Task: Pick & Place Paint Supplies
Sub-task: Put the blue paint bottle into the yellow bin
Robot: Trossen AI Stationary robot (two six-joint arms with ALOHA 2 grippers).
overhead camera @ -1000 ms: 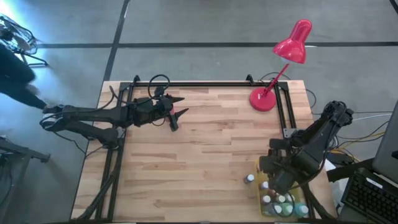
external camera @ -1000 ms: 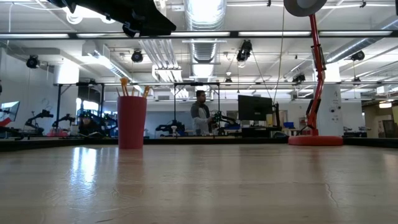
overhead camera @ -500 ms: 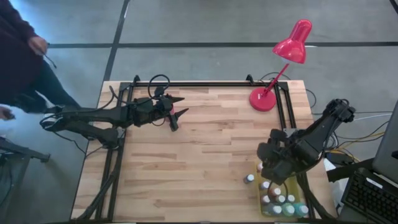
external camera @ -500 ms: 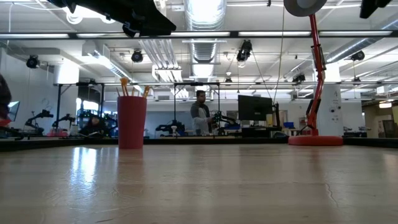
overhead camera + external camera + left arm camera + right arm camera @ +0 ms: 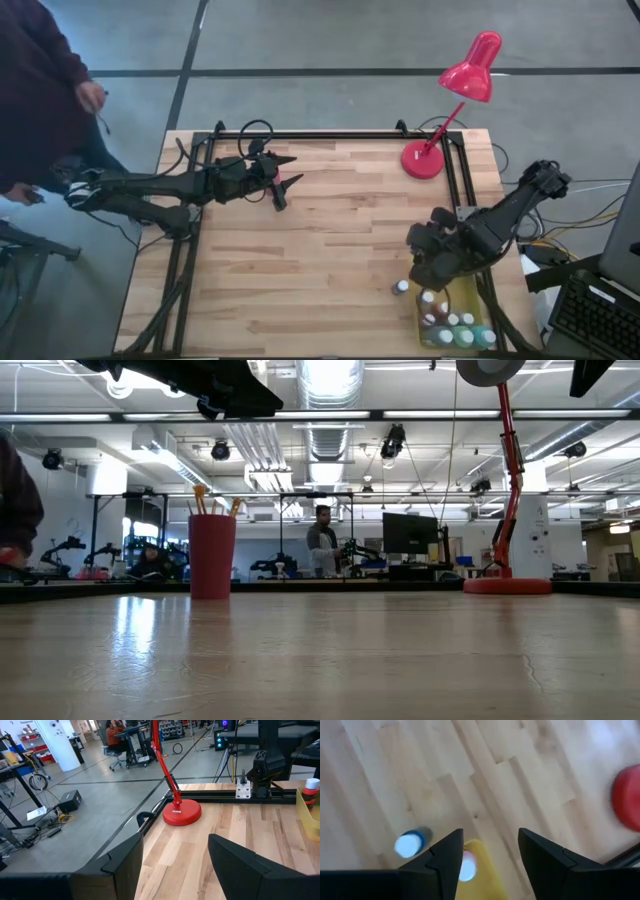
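A yellow tray (image 5: pixel 470 300) at the table's near right corner holds several small white-capped paint bottles (image 5: pixel 450 322). One blue bottle (image 5: pixel 401 287) stands on the wood just left of the tray, also seen in the right wrist view (image 5: pixel 409 844). My right gripper (image 5: pixel 420 270) hovers open above the tray's far left corner (image 5: pixel 481 865), pointing steeply down, with the tray's edge and a white-capped bottle in view between its fingers (image 5: pixel 490 832). A red cup (image 5: pixel 212 555) with wooden brushes (image 5: pixel 200 500) stands at the far left, below my left gripper (image 5: pixel 288 182), which hangs level, high and open (image 5: pixel 175 840).
A red desk lamp (image 5: pixel 455 100) stands with its base (image 5: pixel 423 158) at the far right. A black frame (image 5: pixel 330 134) runs along the far edge and both sides. A person (image 5: pixel 40 90) stands beside the table's left edge. Bare wood (image 5: pixel 330 260) fills the middle.
My right gripper has moved from above the tray toward the table's left and far edges and has rolled about its pointing line, which uncovers more bottles in the tray. A person has walked in at the table's left side.
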